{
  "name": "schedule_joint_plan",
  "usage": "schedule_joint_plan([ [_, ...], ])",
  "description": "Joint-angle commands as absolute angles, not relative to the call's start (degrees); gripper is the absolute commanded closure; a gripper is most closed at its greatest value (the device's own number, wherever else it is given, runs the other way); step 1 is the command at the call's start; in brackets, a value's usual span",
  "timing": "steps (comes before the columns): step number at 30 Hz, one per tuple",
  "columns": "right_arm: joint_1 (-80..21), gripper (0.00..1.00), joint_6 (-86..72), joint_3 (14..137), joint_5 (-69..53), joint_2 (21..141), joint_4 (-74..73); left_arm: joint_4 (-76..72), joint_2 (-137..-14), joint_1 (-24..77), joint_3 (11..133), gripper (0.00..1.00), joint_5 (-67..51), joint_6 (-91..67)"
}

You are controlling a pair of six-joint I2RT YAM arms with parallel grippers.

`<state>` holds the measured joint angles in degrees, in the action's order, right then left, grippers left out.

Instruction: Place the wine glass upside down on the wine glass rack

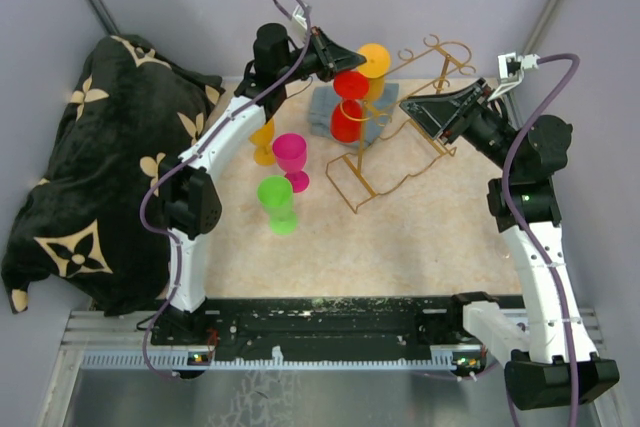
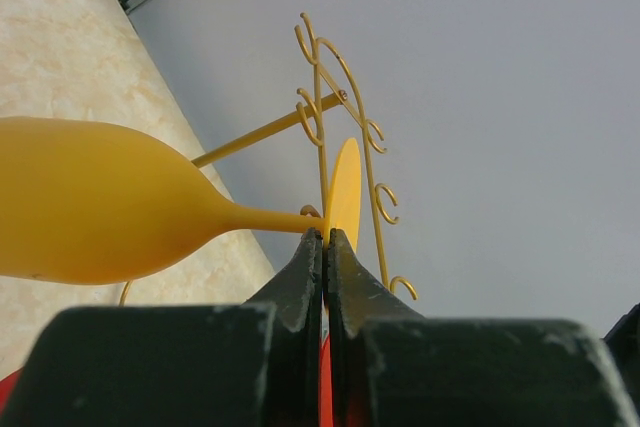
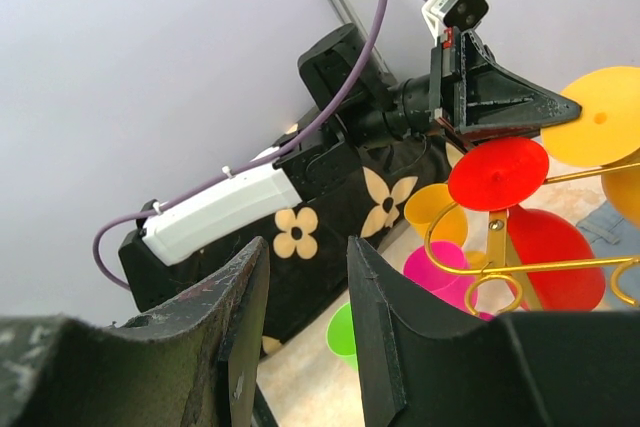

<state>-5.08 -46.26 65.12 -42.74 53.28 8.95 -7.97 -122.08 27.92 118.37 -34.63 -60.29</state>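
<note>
My left gripper (image 1: 345, 55) is shut on the rim of the foot of a yellow wine glass (image 1: 374, 60), held foot-up at the gold wire rack's (image 1: 400, 137) back end. In the left wrist view the gripper (image 2: 327, 235) pinches the foot disc, the yellow wine glass's bowl (image 2: 90, 202) reaches left, and the rack's curled loops (image 2: 340, 97) stand just behind. A red wine glass (image 1: 349, 107) hangs upside down on the rack. My right gripper (image 1: 425, 112) is open and empty beside the rack's right rail; the right wrist view shows its gap (image 3: 305, 257).
An orange glass (image 1: 263, 142), a pink glass (image 1: 291, 157) and a green glass (image 1: 277, 202) stand left of the rack. A grey-blue cloth (image 1: 330, 112) lies under the rack's back end. A black flowered blanket (image 1: 90, 167) covers the left side.
</note>
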Motion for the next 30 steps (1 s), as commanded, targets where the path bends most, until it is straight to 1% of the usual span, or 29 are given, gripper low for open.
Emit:
schedule_joint_plan([
  [1, -5.2, 0.62, -46.3, 65.3, -42.2, 52.2, 11.5, -7.7, -121.5, 28.4, 120.7, 1.00, -37.7, -59.2],
  [13, -5.2, 0.62, -46.3, 64.3, -42.0, 51.7, 11.3, -7.5, -122.9, 28.3, 123.8, 1.00, -38.8, -58.9],
  [30, -5.2, 0.62, -46.6, 64.3, -41.9, 52.2, 11.7, -1.6, -124.4, 28.3, 126.0, 1.00, -41.6, -57.3],
])
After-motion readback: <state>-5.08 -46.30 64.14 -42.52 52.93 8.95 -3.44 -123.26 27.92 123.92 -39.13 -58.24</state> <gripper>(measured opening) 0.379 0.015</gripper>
